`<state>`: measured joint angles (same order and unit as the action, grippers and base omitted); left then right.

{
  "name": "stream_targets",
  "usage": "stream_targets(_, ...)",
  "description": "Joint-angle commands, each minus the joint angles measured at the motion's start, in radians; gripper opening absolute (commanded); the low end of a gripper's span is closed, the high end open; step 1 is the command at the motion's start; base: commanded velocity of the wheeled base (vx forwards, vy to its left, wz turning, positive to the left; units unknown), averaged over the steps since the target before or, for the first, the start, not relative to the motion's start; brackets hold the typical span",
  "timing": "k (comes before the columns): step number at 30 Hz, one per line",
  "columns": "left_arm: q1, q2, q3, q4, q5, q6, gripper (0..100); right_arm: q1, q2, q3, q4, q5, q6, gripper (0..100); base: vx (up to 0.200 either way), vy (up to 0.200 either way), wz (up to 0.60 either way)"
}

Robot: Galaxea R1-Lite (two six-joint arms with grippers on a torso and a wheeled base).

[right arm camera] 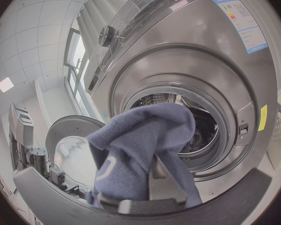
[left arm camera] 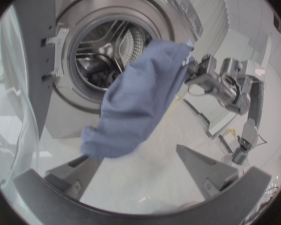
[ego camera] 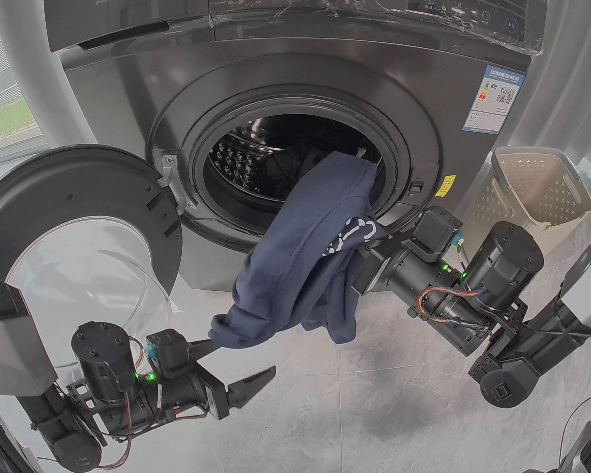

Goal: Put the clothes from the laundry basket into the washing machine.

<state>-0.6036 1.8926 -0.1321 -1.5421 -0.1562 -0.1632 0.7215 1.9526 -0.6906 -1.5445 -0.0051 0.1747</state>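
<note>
Navy sweatshirt (ego camera: pixel 308 251), the one garment outside, hangs before the washing machine's (ego camera: pixel 308 67) open drum, clenched in the right gripper (ego camera: pixel 371 257). One dark heap of clothes (ego camera: pixel 289 162) lies inside. Left gripper (ego camera: pixel 243 357) gapes wide by the hem. One laundry basket (ego camera: pixel 538 192) stands beside the machine

- Garment (ego camera: pixel 308 244): navy, white print.
- Washer (ego camera: pixel 131 93): dark grey; drum (ego camera: pixel 240 162) silver.
- Basket (ego camera: pixel 545 192): beige, dotted with holes.
- Floor (ego camera: pixel 374 395): pale grey marble veining.
- Sticker (ego camera: pixel 445 186): yellow.
</note>
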Motion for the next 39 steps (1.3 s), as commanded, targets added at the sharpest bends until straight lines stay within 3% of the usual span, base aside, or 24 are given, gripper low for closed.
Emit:
stream_targets(1, -0.035, 0.048, 0.071, -0.001, -0.006, 0.008, 100, -0.002, 0.003, -0.001, 0.000, 0.001, 0.002, 0, 0.000, 0.000, 0.00)
stream_targets(8, -0.079, 0.045, 0.097, -0.001, -0.006, 0.011, 100, -0.001, 0.006, -0.021, 0.000, -0.001, 0.002, 0, 0.000, 0.000, 0.00)
stream_targets(18, -0.093, 0.014, -0.199, -0.003, 0.001, 0.024, 100, 0.019, 0.032, -0.021, 0.001, -0.001, 0.002, 0, 0.000, 0.000, 0.00)
stream_targets(39, -0.082, 0.250, -0.485, -0.003, 0.003, 0.040, 100, 0.092, 0.026, -0.015, 0.000, -0.021, 0.011, 0, 0.000, 0.000, 0.00)
